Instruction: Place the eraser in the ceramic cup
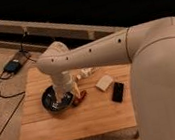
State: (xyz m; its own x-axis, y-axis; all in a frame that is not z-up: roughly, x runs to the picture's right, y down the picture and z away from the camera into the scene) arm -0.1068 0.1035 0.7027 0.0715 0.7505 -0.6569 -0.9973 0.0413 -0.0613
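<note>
The eraser [117, 91], a flat black block, lies on the wooden table [104, 117] right of centre. My arm reaches in from the right and bends down over the table's left part. The gripper [64, 95] hangs at the end of the arm over the dark round bowl [52, 102], well to the left of the eraser and apart from it. I cannot make out the ceramic cup; the arm hides it, or it is among the small whitish things [84, 74] just behind the wrist.
A cream-white block [104, 83] lies next to the eraser on its upper left. A red object [80, 98] lies by the bowl's right rim. Cables and a dark box [13, 65] are on the floor at left. A low ledge runs behind the table.
</note>
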